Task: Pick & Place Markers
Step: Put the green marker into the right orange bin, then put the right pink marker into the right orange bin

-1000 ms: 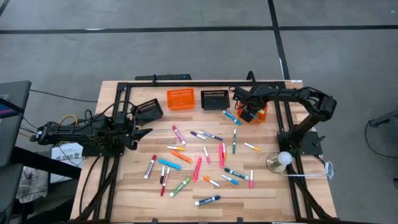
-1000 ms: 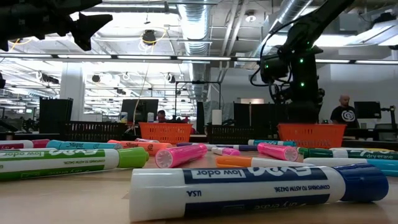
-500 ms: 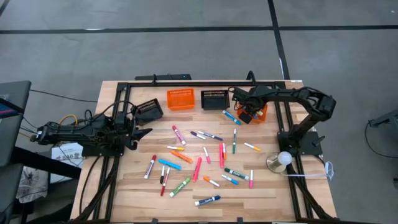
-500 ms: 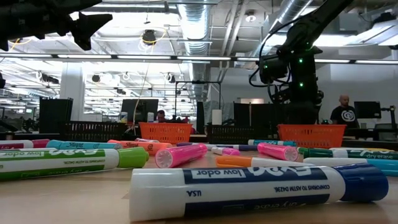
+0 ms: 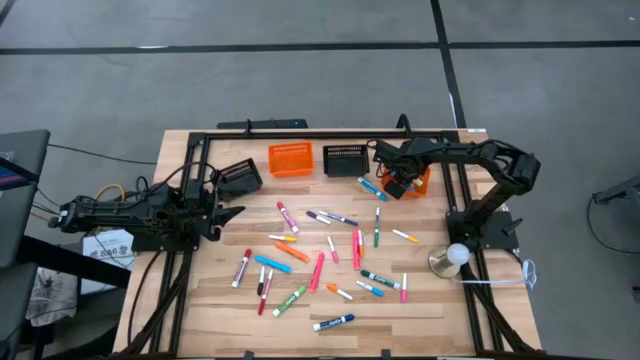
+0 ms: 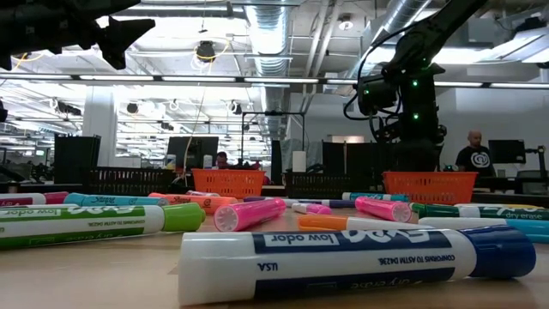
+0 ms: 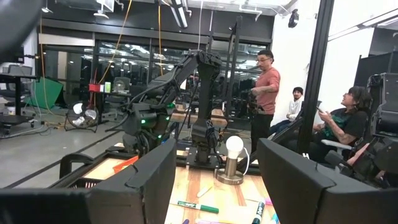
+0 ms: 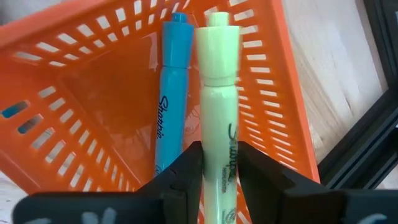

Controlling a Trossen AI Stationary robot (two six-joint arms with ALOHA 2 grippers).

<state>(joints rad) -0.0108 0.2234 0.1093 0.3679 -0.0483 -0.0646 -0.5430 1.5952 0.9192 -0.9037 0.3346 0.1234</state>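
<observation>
The right gripper (image 8: 217,163) hangs over the orange basket (image 8: 87,81) at the counter's (image 5: 230,300) far right side, its jaws on either side of a pale green marker (image 8: 219,106) that points down into the basket beside a blue one (image 8: 171,99). The jaws look to be easing apart, so letting go fully before lifting straight up should keep the marker from dragging out. The right arm reaches out low over the basket. The left gripper (image 5: 222,213) waits at the left edge, jaws released.

Two black jointed arms (image 5: 470,155), green indicator lights, black cabling.
</observation>
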